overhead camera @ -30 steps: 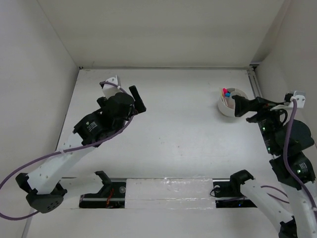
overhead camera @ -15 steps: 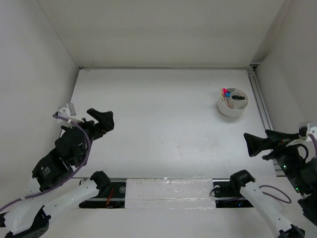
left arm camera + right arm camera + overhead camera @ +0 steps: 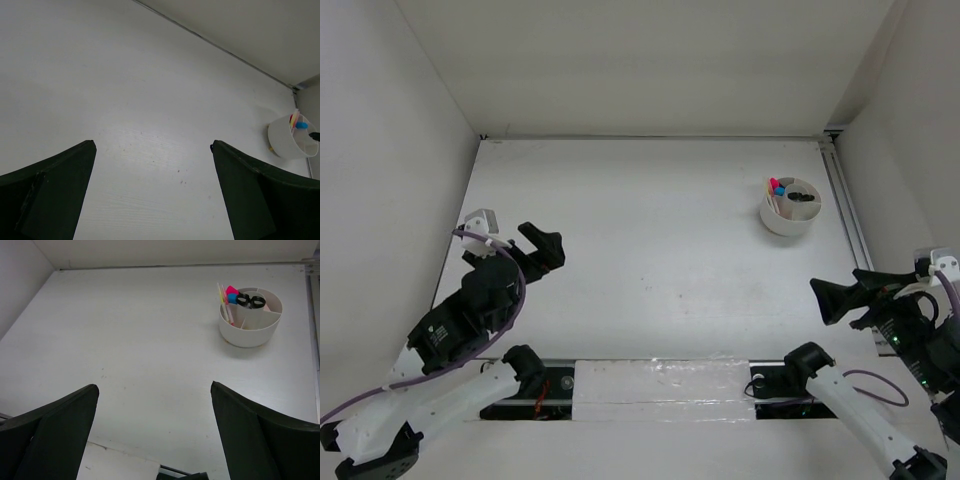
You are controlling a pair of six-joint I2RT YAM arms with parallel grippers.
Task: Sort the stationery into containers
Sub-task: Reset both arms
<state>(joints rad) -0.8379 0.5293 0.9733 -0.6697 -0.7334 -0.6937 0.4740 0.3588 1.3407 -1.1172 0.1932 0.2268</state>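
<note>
Scissors (image 3: 250, 301) show only handles above the organizer (image 3: 247, 335).

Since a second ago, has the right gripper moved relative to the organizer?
Yes. The right gripper was high above the table, overlapping the white organizer in the top view. It has pulled back nearward and slightly right, and is now well clear of it, open and empty.

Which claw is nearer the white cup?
The right claw, on the same side as the cup; the left claw sits far across the table.
</note>
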